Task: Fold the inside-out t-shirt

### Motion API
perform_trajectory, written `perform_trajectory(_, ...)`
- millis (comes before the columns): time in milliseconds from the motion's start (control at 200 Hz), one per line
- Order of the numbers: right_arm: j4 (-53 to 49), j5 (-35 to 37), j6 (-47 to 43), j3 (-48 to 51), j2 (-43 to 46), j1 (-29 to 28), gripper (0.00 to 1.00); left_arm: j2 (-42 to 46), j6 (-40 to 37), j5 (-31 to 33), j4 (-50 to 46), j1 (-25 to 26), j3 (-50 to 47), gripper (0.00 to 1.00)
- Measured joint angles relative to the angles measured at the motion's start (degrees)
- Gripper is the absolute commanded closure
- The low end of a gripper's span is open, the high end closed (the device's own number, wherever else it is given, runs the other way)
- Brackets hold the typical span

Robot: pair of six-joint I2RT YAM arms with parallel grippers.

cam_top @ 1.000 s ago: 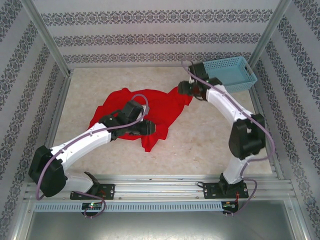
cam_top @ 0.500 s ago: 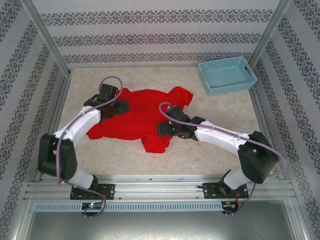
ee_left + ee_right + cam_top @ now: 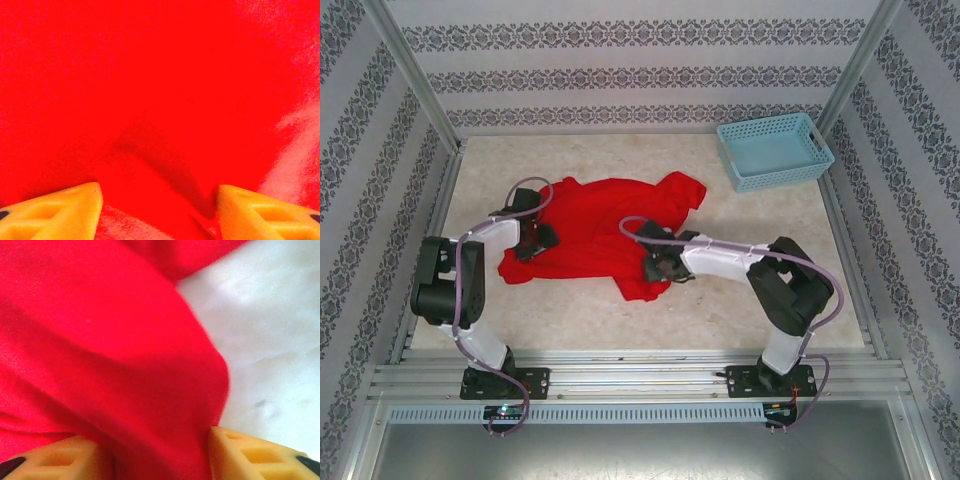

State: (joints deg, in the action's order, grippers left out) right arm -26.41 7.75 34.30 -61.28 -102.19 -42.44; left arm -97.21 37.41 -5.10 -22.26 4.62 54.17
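t-shirt (image 3: 600,225): likely soft, light, limp; you grab hem corners | left gripper (image 3: 157,200): spread over cloth | right gripper (image 3: 155,445): straddles fold, grip unclear

left arm (image 3: 490,238), right arm (image 3: 720,262): white links, black joints | cables (image 3: 525,184): mauve | tool fingers (image 3: 55,215): orange-yellow

The t-shirt (image 3: 595,225) is soft, matt red cloth — wrinkled; the surface (image 3: 720,310) looks smooth, pale and stone-like; the basket (image 3: 780,178) is latticed light blue plastic.
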Motion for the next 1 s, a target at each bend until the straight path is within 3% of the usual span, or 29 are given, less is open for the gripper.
perform_trajectory(175,-3.43,2.4,-3.96,-11.43,-7.15,9.66,0.49,6.38,2.69,-2.62,5.42,7.15,-8.11,0.43)
perform_trajectory(405,-5.73,1.64,-7.08,-28.17,-16.57,18.14,0.4,10.78,11.1,-6.38,10.23,27.74,-13.2,0.43)
perform_trajectory(535,-5.42,0.61,-7.82,-30.82,-16.52,21.49,0.3,11.39,13.46,-7.26,10.32,32.79,-12.55,0.33)
perform_trajectory(684,-3.8,0.39,-8.41,-23.52,-9.16,22.69,0.28,16.37,12.41,-4.79,5.44,30.16,-8.5,0.26)
perform_trajectory(779,-2.36,-0.28,-8.39,-15.23,-0.48,20.35,0.28,19.5,9.18,-3.48,3.28,22.86,-4.79,0.25)
perform_trajectory(904,0.17,-1.53,-7.45,-5.62,8.94,11.87,0.29,15.65,4.2,-1.38,-0.2,11.34,2.21,0.25)
perform_trajectory(999,3.08,-3.72,-5.84,-0.28,10.75,3.76,0.29,8.26,1.66,-0.31,-1.16,6.88,7.74,0.26)
